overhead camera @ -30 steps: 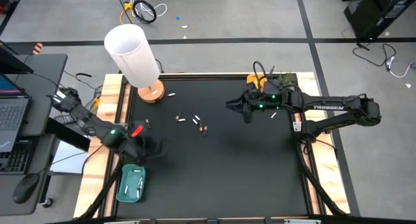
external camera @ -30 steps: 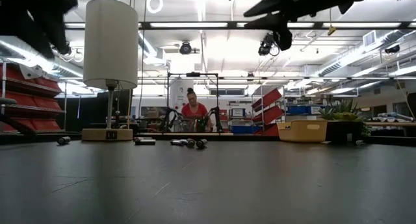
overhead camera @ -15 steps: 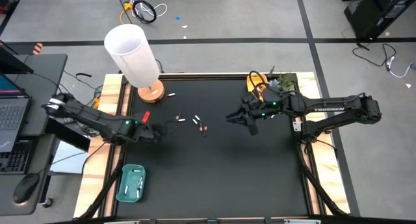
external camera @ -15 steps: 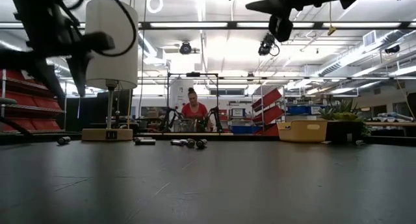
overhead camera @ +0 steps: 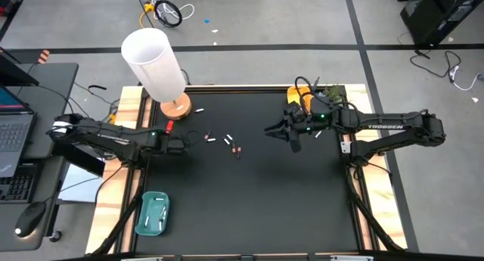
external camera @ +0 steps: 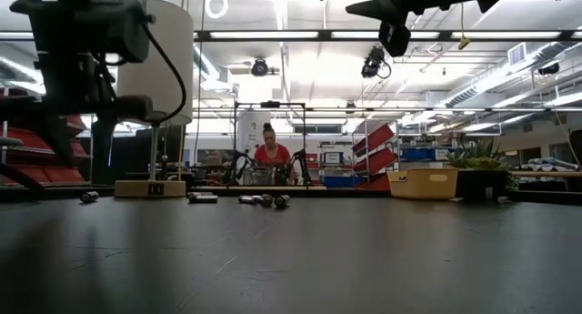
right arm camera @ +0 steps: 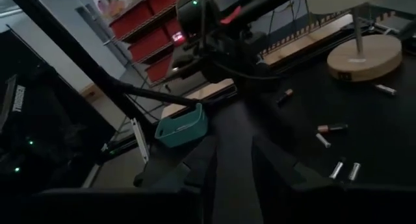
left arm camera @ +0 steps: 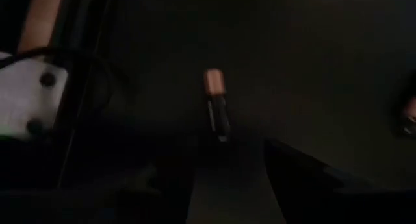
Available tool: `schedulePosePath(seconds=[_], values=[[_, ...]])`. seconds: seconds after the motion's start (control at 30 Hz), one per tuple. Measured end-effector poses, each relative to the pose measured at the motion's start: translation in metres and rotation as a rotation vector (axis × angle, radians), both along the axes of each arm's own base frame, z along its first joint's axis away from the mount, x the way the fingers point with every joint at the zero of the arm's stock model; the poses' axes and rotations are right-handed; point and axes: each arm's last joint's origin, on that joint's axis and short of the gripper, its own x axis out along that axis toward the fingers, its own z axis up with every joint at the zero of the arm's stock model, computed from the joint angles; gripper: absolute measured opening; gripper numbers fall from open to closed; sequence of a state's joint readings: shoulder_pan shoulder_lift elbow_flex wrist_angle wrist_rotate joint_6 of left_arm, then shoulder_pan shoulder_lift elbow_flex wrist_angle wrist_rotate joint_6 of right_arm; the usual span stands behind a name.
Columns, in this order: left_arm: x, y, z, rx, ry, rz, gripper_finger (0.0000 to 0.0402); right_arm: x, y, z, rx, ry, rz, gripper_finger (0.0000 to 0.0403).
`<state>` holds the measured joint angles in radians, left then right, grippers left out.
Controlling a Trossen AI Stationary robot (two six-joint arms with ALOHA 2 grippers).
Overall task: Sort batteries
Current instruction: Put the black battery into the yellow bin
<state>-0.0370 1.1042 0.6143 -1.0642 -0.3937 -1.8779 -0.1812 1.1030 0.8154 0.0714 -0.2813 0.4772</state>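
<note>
A: Left wrist view: your left gripper (left arm camera: pixel 227 178) has fingers spread, a dark battery (left arm camera: pixel 216 104) just ahead between them. Come down skewed and you'll roll it away.

B: Right gripper (overhead camera: pixel 291 134)?

A: Parted, hovering well apart. Other batteries (overhead camera: pixel 229 144) lie mid-mat (overhead camera: pixel 249 208), black, probably slick. Lamp (overhead camera: pixel 155 64) and teal tray (overhead camera: pixel 153 213) nearby; person (external camera: pixel 268 155) beyond.

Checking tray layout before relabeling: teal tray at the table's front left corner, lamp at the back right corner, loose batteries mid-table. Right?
One thing is off: the lamp stands at the back left corner, not the back right, as the high view shows. The rest holds: the teal tray sits at the front left corner, and loose batteries lie mid-table.
</note>
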Motion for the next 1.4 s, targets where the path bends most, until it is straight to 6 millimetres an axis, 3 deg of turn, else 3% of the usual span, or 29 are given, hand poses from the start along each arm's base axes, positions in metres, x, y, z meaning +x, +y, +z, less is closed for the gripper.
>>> schedulePosePath(seconds=[0.27, 0.63, 0.9, 1.03, 1.2, 1.4], values=[[-0.003, 0.017, -0.021, 0.012, -0.021, 0.031, 0.0196, -0.002, -0.011, 0.000, -0.004, 0.000, -0.067, 0.0084], [-0.013, 0.024, -0.047, 0.012, -0.038, 0.089, 0.0196, -0.003, -0.016, 0.000, 0.021, 0.002, -0.086, 0.0084], [-0.016, 0.026, -0.052, 0.029, -0.031, 0.073, 0.0189, -0.004, -0.018, -0.003, 0.034, 0.029, -0.083, 0.0084], [-0.016, 0.026, -0.053, 0.032, 0.007, -0.008, 0.0152, -0.004, -0.019, -0.003, 0.034, 0.029, -0.083, 0.0084], [-0.016, 0.026, -0.053, 0.026, 0.018, -0.046, 0.0051, -0.004, -0.019, -0.003, 0.033, 0.029, -0.083, 0.0084], [-0.013, 0.026, -0.053, 0.021, -0.005, -0.066, 0.0052, -0.004, -0.019, -0.003, 0.030, 0.030, -0.081, 0.0084]])
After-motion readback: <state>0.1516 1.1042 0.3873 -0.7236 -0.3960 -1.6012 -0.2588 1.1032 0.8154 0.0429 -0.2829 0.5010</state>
